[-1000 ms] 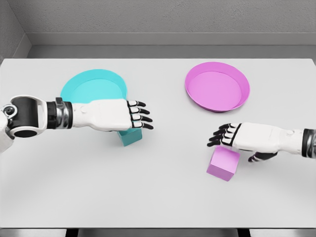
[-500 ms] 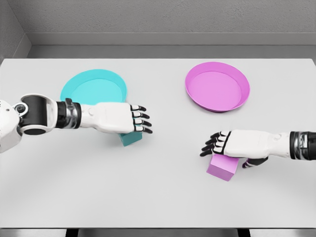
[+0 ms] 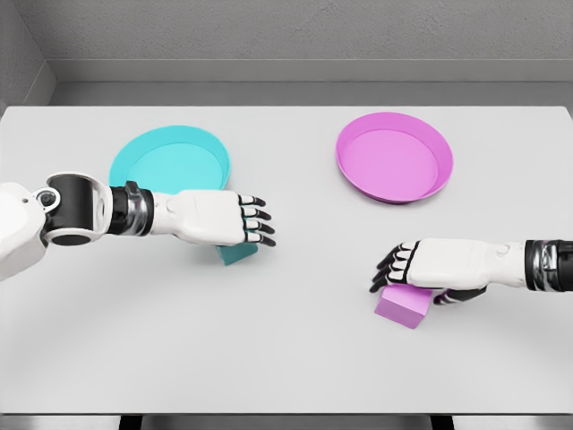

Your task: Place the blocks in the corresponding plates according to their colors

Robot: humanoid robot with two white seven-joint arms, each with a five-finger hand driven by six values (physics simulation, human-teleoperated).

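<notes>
left hand [image 3: 219,219]: palm down, fingers extended, arm level | right hand [image 3: 430,264]: palm down, fingers loosely curled

The desk [image 3: 286,358] is a plain, pale grey-white with no pattern; the wall behind its far edge is a mottled mid grey; the plate [image 3: 170,161] toward the far left corner is flat turquoise, its rim a shade darker than its floor; the plate [image 3: 395,157] toward the far right is magenta-pink, rim slightly darker than the inside; the cyan block [image 3: 237,254] shows a deeper teal on its shaded face; the pink block [image 3: 402,305] is lilac-pink, brighter on top; the left robot hand [image 3: 219,219] and the right robot hand [image 3: 430,264] are glossy white with black fingers and black wrist bands.
</notes>
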